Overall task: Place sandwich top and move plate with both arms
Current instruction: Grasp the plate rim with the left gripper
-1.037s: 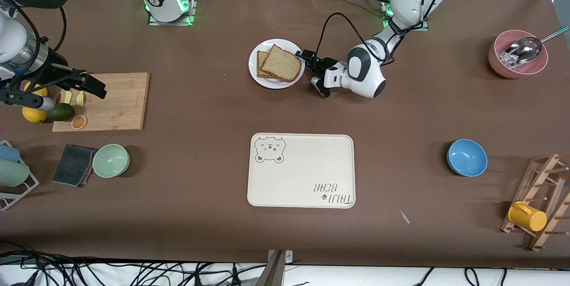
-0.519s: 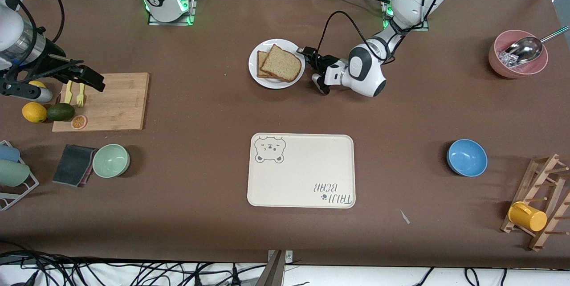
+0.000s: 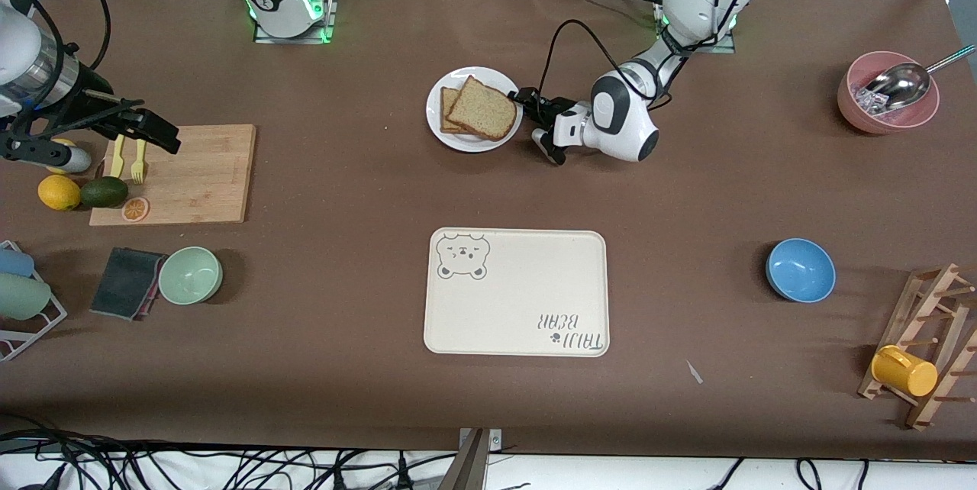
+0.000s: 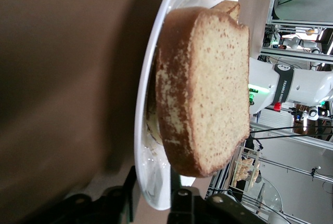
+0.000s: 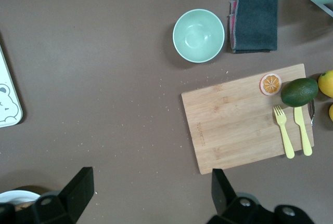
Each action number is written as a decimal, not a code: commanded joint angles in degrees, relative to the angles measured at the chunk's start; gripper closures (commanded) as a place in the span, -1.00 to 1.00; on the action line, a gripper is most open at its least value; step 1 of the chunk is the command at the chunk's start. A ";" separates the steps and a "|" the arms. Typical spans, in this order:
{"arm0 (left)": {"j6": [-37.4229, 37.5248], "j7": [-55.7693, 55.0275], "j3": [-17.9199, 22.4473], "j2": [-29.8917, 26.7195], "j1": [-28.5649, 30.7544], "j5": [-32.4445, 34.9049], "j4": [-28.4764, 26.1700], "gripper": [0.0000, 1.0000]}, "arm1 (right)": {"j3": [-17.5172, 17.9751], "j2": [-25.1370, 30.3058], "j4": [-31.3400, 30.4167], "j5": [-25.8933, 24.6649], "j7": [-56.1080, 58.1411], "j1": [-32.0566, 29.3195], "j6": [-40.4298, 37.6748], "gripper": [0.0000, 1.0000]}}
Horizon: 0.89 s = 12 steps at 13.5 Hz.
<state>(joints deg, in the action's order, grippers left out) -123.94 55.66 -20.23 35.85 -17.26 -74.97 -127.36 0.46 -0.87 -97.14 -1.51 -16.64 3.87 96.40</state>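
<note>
I see the sandwich top (image 3: 482, 109), a roughly square slice of light brown speckled bread with a darker crust, lying flat on the small round plain white plate (image 3: 458, 140) over a second slice whose edge pokes out toward the right arm's end of the worktop (image 3: 366, 169); its domed edge faces my left claw, and its length runs slantwise across the plate. The plate sits mid-worktop, farther from the front camera than the cream rectangular tray with a bear drawing (image 3: 517, 292). My left claw (image 3: 534, 117) is low at the plate's rim on the side toward the left arm's end; in the left wrist view its black fingers (image 4: 179, 203) straddle the glossy white rim (image 4: 143, 130), one on each side, though I cannot tell whether they are pinching it. My right claw (image 3: 141, 133) hovers over the pale wooden cutting board (image 3: 206, 177) with its jaws spread wide and nothing between them. On the board lie a yellow plastic fork and knife and an orange slice (image 5: 270, 84), with a dark green avocado (image 5: 299, 91) at its edge. The mint green bowl (image 3: 191, 275) and the blue bowl (image 3: 800, 270) are bare inside, while the pink bowl (image 3: 859, 112) holds a metal scoop (image 3: 901, 85).
</note>
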 commanded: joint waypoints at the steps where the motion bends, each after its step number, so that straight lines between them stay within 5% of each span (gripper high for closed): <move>1: -0.78 1.46 0.10 0.01 0.12 -2.55 0.18 0.58 | 0.06 1.92 -2.88 -0.34 0.30 -0.10 2.04 -1.00; 8: -0.78 1.55 0.55 0.19 2.13 -2.72 0.27 1.00 | 0.42 2.27 -3.84 -0.16 1.88 -0.10 1.77 -1.00; 12: 0.10 1.64 0.46 1.42 2.76 -5.34 1.50 1.00 | 0.50 2.27 -3.84 0.10 1.97 -0.10 1.86 -1.00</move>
<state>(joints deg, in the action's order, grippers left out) -124.05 55.62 -19.82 35.99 -14.79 -76.23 -127.02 0.74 -0.59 -99.11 -1.50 -15.46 3.92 97.52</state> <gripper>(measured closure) 0.956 0.000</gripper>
